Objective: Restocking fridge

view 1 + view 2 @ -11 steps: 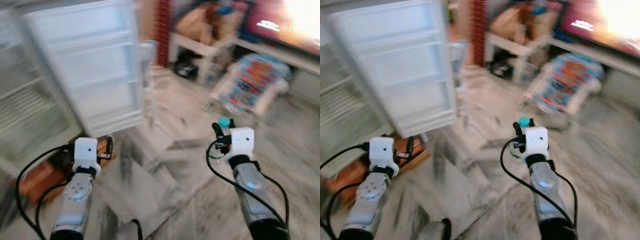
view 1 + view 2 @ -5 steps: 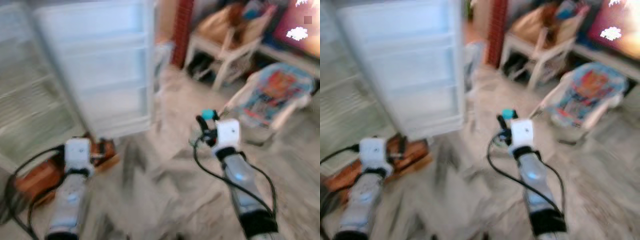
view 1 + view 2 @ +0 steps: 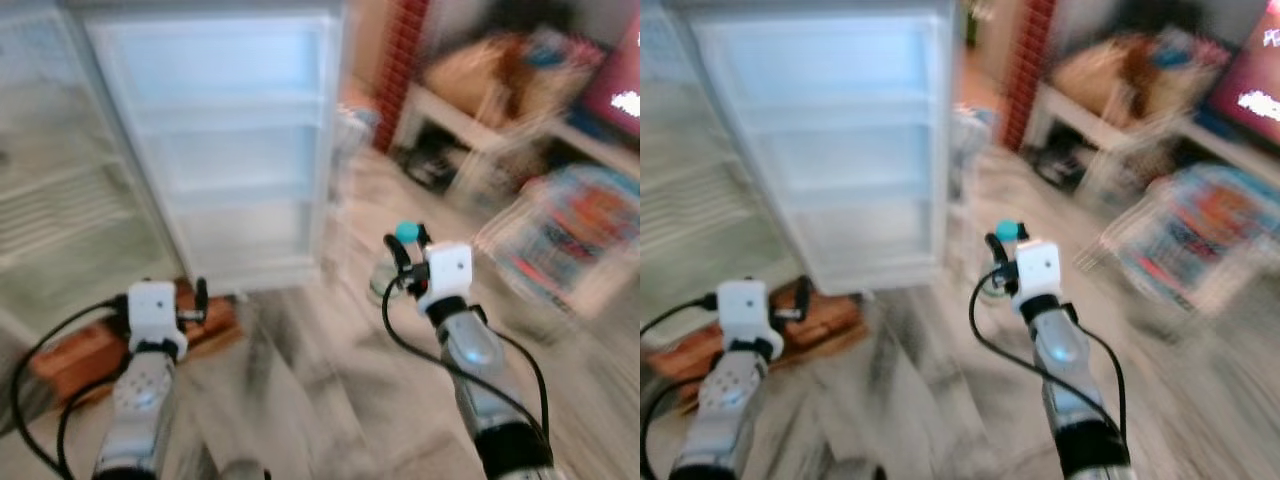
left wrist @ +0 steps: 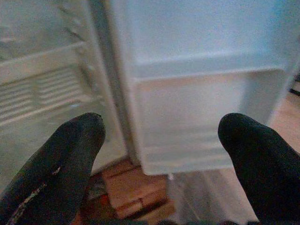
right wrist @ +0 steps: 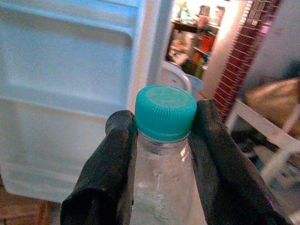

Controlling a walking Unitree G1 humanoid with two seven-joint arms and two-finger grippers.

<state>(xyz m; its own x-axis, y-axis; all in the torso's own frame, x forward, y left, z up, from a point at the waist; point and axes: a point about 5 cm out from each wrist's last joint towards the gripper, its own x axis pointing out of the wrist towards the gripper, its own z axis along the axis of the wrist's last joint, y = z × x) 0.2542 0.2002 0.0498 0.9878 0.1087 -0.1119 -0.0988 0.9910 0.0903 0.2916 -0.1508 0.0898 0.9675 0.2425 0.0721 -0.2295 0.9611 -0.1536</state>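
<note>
The open fridge [image 3: 60,180] stands ahead and to the left, its white door [image 3: 235,150] with empty shelves swung wide over the marbled floor [image 3: 320,390]; a low wooden block [image 3: 95,345] lies at its foot; a white table [image 3: 480,125] and a bright patterned seat [image 3: 580,235] blur past on the right; the right gripper [image 5: 159,154] is clamped on a clear bottle [image 5: 161,197] just below its teal cap [image 5: 165,111], held upright in front of the door; the left gripper [image 4: 161,140] hangs low with fingers [image 4: 61,159] spread wide and empty
</note>
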